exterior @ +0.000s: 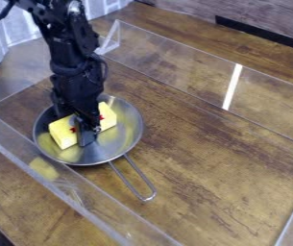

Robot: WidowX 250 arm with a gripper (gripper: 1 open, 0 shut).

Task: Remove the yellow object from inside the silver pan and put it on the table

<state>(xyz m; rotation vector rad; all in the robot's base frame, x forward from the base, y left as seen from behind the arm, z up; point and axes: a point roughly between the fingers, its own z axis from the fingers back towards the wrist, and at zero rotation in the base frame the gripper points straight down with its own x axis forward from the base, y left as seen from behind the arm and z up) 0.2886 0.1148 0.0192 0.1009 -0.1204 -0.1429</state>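
Lying in the pan [118,142], the yellow block [64,135] has the gripper [84,127] closed on its middle.
The block sits aslant across the pan's inside, one pale end showing to either side of the dark fingers; red and white marks show near its middle, partly covered by them. Whether its underside touches the pan's floor cannot be told. Around it runs the shiny round rim, and the thin wire handle [138,177] reaches out over the brown wooden table [194,139], toward the lower part of the view. The black arm [69,56] comes down from the upper left. Clear walls [82,200] run along the table, one passing close by the pan, and a short white strip [232,86] marks the far wall well apart from it.
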